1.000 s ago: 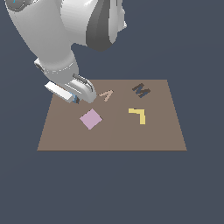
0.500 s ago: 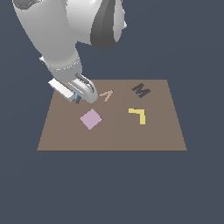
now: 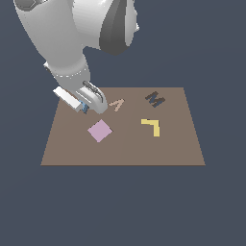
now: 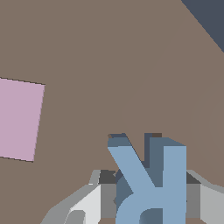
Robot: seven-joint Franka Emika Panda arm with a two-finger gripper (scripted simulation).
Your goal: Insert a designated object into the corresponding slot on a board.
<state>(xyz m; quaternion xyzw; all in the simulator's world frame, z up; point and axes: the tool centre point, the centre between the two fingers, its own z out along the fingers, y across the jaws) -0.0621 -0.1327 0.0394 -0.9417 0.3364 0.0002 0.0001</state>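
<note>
Gripping the blue R (image 4: 151, 183) between closed jaws, gripper (image 3: 85, 106) has stayed at about the same height over the board (image 3: 182, 144), R slot itself hidden.

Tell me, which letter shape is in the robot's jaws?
The light-blue R, a raised block held between the jaws; the tan A and dark M lie on the board.

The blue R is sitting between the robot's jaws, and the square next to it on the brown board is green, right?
Nearly. The blue R does sit between the jaws, but the square beside it on the brown board is pink, not green. The wrist view shows it; the exterior view shows the same pink.
</note>
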